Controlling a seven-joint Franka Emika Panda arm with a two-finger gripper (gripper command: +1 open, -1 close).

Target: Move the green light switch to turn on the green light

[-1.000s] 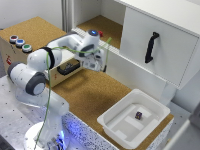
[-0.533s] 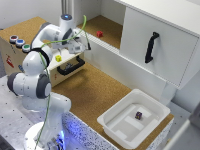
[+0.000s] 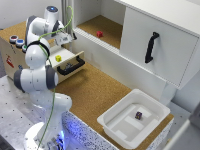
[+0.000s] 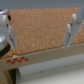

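The claw (image 4: pixel 40 31) hangs with its fingers (image 4: pixel 70 30) spread wide and empty above the brown cork tabletop (image 3: pixel 95 92), away from the round buttons (image 3: pixel 16 40) at far left.

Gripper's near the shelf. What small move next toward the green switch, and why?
Probably swing the gripper toward the exterior view's left, to the button row by the blue button. It hangs open over cork, away from them, and the green switch is visible in the exterior view.
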